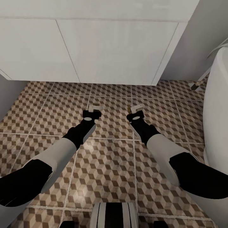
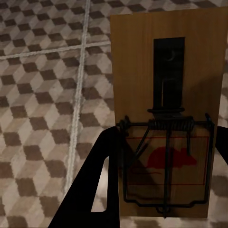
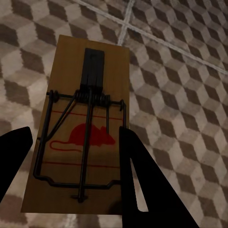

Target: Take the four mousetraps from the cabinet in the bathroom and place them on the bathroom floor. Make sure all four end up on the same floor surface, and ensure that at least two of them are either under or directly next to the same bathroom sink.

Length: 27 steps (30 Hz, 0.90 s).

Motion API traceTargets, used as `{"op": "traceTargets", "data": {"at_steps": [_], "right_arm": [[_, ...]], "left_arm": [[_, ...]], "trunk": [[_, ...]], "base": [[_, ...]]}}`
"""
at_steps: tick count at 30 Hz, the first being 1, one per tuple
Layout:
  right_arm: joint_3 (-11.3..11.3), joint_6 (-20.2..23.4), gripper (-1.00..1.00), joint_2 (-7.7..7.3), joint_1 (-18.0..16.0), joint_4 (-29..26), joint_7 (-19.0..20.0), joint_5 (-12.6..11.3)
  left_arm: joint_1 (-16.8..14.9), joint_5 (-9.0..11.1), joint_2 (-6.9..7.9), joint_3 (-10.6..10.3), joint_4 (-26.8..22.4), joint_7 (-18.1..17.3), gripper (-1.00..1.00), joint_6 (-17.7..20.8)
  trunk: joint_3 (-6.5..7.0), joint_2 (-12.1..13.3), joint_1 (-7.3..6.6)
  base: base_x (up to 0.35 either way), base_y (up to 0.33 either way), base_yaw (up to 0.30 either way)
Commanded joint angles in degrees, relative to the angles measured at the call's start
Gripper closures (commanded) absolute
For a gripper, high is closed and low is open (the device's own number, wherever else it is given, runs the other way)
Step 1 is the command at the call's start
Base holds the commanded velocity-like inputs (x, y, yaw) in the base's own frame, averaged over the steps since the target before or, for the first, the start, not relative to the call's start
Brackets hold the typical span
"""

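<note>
Now, vanity: white sink unit (image 1: 95, 47) straight ahead, near.
Floor: cube tiles (image 1: 104, 171) below both arms.
Left claw (image 1: 92, 114): clamped on mousetrap (image 2: 166, 114), long axis along fingers.
Right claw (image 1: 135, 116): gripping second mousetrap (image 3: 83, 133), likewise aligned.

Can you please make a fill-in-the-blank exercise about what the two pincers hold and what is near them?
1. Each pincer, left and right, holds one ____.
2. The mouse printed on the left trap and on the right trap is ____ in colour.
3. The floor tiles show a pattern of ____.
4. The vanity ahead of the arms is ____ in colour.

Missing words: mousetrap; red; cubes; white
</note>
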Motion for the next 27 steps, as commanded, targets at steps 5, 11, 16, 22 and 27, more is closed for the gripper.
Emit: {"op": "traceTargets", "data": {"at_steps": [5,11,16,22,27], "right_arm": [[0.23,0.53,1.0,0.0,-0.02,0.02,-0.05,0.53],[0.16,0.53,1.0,0.0,-0.02,0.03,-0.09,0.53],[0.17,0.53,1.0,0.0,-0.02,0.03,-0.13,0.53],[0.18,0.53,1.0,0.0,-0.02,0.03,-0.13,0.53],[0.16,0.53,1.0,0.0,-0.02,0.03,-0.14,0.53]], "left_arm": [[-0.02,0.39,0.08,-0.48,-0.16,0.67,1.0,0.29],[0.52,0.38,0.08,-0.49,-0.22,0.66,1.0,0.29],[0.79,0.37,0.08,-0.49,-0.29,0.66,1.0,0.29],[0.83,0.37,0.08,-0.49,-0.34,0.66,1.0,0.29],[0.9,0.37,0.08,-0.49,-0.34,0.66,1.0,0.29]], "trunk": [[-0.39,-0.01,-0.01],[-0.91,-0.01,-0.01],[-1.34,-0.01,-0.01],[-1.49,-0.01,-0.01],[-1.51,-0.01,-0.01]], "base": [[0.0,0.0,0.0],[0.0,0.0,0.0],[0.0,0.0,0.0],[0.0,0.0,0.0],[0.0,0.0,0.0]]}}
